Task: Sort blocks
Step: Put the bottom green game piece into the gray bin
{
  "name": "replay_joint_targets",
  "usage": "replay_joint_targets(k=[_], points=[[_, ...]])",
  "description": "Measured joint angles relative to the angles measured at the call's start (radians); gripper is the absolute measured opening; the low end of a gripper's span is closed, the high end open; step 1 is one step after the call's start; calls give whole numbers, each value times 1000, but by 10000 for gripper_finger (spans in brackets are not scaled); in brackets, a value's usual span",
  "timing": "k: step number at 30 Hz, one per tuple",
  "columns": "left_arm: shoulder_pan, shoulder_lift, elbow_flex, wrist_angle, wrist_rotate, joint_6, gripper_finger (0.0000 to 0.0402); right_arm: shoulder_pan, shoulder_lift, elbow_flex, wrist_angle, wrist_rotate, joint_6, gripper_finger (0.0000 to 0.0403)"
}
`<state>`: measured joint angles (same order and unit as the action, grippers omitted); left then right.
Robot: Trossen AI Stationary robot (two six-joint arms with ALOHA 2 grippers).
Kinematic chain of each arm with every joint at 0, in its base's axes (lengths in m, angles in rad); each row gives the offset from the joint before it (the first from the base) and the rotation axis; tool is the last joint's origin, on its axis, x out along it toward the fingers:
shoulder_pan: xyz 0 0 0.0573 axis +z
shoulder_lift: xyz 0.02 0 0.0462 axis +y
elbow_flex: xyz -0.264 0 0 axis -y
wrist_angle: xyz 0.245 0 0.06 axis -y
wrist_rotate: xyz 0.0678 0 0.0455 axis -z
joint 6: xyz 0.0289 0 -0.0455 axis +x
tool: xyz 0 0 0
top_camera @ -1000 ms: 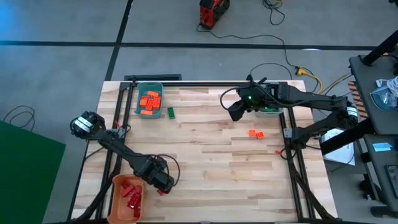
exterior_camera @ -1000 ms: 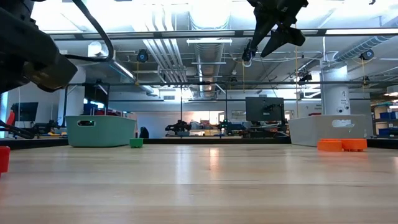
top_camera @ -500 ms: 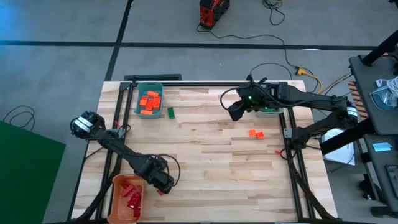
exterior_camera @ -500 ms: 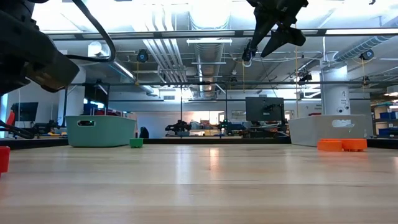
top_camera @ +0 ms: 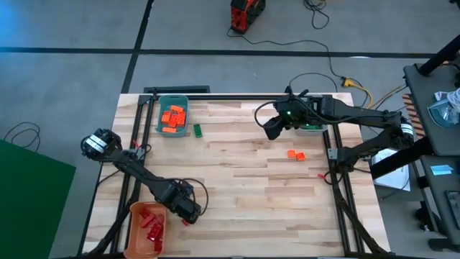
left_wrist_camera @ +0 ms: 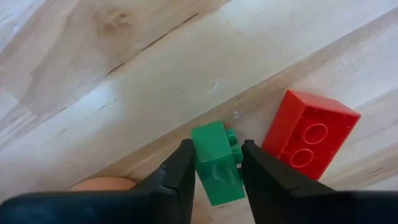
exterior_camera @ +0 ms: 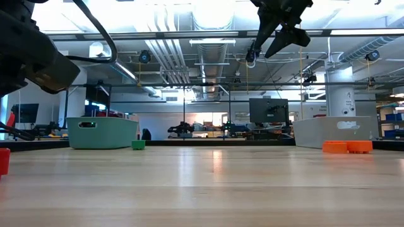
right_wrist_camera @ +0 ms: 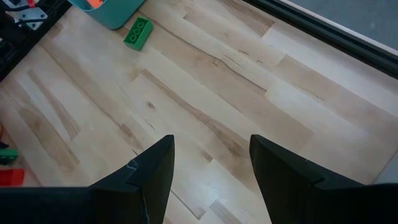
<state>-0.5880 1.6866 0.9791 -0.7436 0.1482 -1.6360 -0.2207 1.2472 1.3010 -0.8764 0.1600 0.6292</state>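
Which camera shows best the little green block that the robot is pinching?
The left wrist view: the green block shows clearly, pinched by the left gripper, beside a red block. From above, the gripper hides it. The low view misses it; the right wrist view shows a speck.

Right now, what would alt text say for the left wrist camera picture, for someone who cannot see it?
Two dark fingers of the left gripper are closed on a small green block just above a pale wooden table. A red block lies on the wood right beside it, its hollow underside showing.
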Motion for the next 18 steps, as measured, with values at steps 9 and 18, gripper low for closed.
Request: replay_joint_targets(k=[9, 18], points=[[0, -5, 0, -13, -8, 23, 86, 0, 0, 0, 0, 0, 0, 201], [29, -15, 2, -20, -60, 157, 79, 0, 0, 0, 0, 0, 0, 201]])
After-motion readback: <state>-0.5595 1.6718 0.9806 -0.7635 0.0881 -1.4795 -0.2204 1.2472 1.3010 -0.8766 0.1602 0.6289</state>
